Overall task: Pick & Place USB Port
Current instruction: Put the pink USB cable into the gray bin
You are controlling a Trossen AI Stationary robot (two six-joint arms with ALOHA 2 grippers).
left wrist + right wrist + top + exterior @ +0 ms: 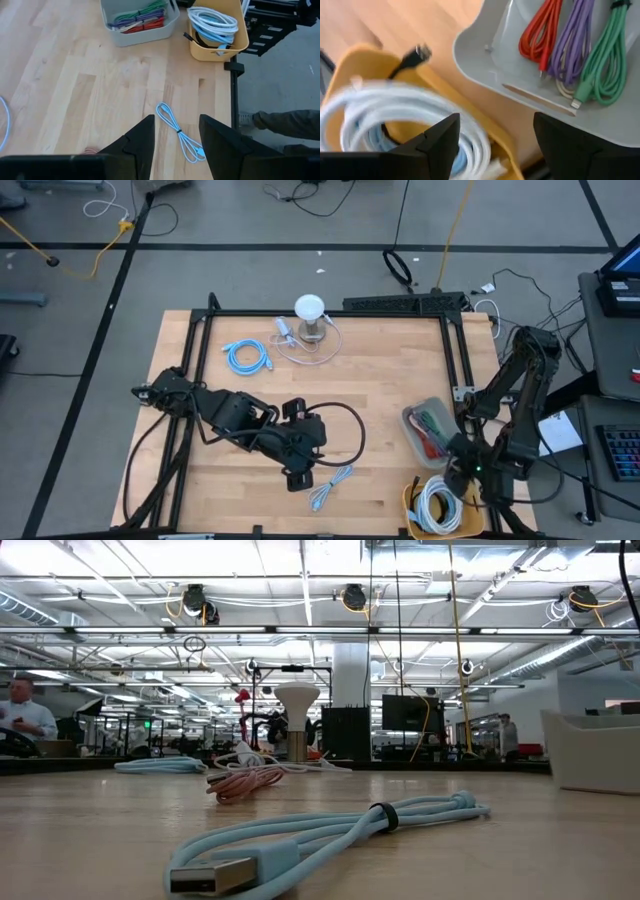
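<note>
A light-blue USB cable (pixel 330 485), coiled long and bound with a dark tie, lies flat on the wooden table near its near edge. In the low view it fills the foreground, its metal USB plug (pixel 215 875) pointing toward the camera. My left gripper (pixel 300 472) hovers high above the table, behind and to the cable's left, open. In the left wrist view the cable (pixel 178 134) shows between and beyond the open gripper (pixel 177 122), untouched. My right gripper (pixel 458 465) is open above the bins at the table's right; in its wrist view it (pixel 495 125) holds nothing.
A yellow bin (pixel 412 502) with white and blue cables stands at the near right corner. Beside it is a grey tray (pixel 412 418) of red, purple and green cables. Another blue cable (pixel 247 358), a white lamp-like stand (pixel 310 315) and a pink cable (pixel 245 783) lie farther back. A person's leg (pixel 285 125) is beside the table.
</note>
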